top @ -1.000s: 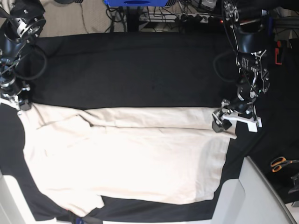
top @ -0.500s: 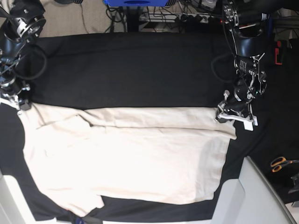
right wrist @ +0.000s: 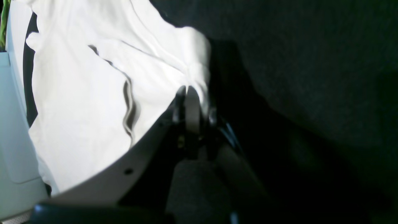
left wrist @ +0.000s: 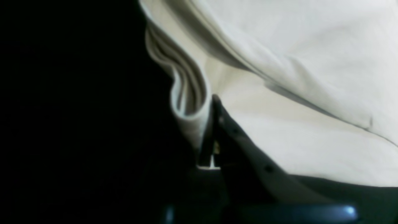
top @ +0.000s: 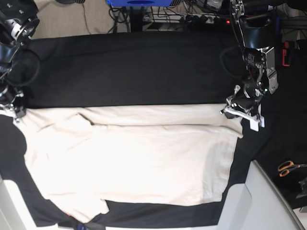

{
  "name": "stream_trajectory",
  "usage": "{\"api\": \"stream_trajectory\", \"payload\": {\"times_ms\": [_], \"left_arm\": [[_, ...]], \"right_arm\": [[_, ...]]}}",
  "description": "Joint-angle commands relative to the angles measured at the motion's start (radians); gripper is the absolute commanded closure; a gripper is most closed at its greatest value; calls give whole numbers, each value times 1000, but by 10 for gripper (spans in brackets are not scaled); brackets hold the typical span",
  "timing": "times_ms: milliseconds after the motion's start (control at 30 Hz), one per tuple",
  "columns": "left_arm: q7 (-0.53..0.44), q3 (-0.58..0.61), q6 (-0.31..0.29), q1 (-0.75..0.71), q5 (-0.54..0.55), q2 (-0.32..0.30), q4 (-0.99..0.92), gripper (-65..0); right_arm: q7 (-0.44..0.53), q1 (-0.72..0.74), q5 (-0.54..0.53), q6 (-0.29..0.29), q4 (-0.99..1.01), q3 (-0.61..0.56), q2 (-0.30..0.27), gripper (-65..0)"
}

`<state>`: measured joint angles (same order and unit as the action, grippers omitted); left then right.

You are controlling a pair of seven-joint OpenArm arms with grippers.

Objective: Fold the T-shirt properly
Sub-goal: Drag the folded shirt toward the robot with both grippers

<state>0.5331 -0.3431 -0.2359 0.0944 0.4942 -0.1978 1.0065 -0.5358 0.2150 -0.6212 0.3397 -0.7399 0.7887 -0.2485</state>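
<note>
Two grippers pinch a cream T-shirt's far edge on the black-draped bench

The T-shirt lies spread across the near half of the black table cloth. The left gripper, jaws closed, clamps the folded far corner near the bench's right edge; a second ago it stood open there. The right gripper, also closed, holds the far corner at the left edge. The far hem now sits slightly farther back, pulled straighter. Orange-handled scissors lie off right.
</note>
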Motion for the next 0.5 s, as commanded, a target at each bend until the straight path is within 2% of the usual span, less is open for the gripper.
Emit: {"api": "stream_trajectory", "payload": {"times_ms": [0,467], "left_arm": [[-12,-4,0,12,2,-22,21,0],[-9,-4,0,-132,4,-22,170,0]], "right_arm": [[21,7,-12,6,-39,1,-24,-2],[-25,-61,-15,3,-96,5,-19,-2]]}}
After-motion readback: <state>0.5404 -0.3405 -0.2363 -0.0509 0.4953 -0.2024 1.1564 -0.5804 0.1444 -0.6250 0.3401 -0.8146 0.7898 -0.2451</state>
